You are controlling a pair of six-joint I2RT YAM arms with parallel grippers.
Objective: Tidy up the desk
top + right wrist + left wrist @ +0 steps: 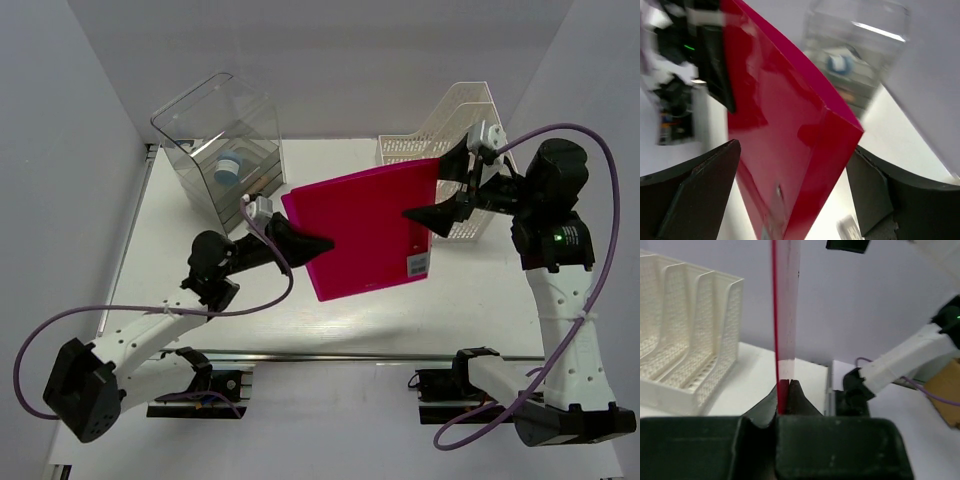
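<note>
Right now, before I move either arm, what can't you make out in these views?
Top view: the red folder hides the desk beneath; its label is too small to read.
Top view: the right gripper and folder cover the file rack's front.
Right wrist view: blur; the blue item in the drawer box is unidentifiable.
Left wrist view: folder seen edge-on in the left gripper; faces unseen.

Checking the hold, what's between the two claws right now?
In the top view, the red folder spans the gap: the left claw pinches one edge, the right claw stands open around the other.
</note>
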